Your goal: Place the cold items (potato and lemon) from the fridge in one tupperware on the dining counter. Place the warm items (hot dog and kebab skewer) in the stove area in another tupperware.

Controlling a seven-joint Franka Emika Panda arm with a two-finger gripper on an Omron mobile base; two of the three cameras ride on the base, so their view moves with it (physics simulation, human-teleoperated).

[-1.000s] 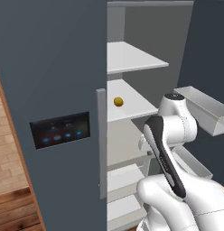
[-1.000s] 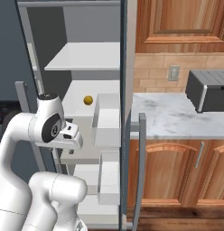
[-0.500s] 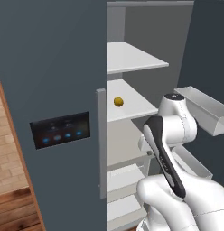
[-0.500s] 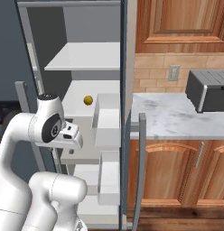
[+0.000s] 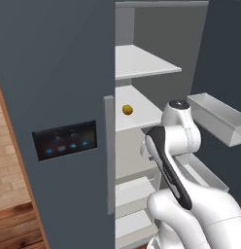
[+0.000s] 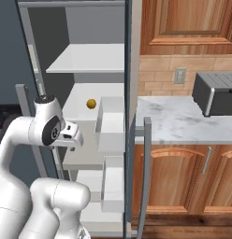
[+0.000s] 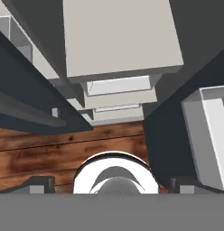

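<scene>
Left base view: fridge (image 5: 156,29) stands open, arm folded up right in front of the shelves
Lemon (image 5: 127,110): small yellow ball sitting on the middle shelf (image 5: 142,114), near its front edge, nothing touching it
Right base view: same lemon (image 6: 91,103) just past the arm's elbow, grey toaster (image 6: 216,93) over on the marble counter (image 6: 183,123)
Hand view: looking down the shelf fronts to the wood floor (image 7: 64,151)
Gripper (image 7: 112,184): fingers spread wide, nothing between them
Door bin (image 5: 217,116): hangs on the open door, to the arm's right

Toaster (image 6: 216,92) on marble counter (image 6: 183,123); outlet (image 6: 180,75) behind.
</scene>
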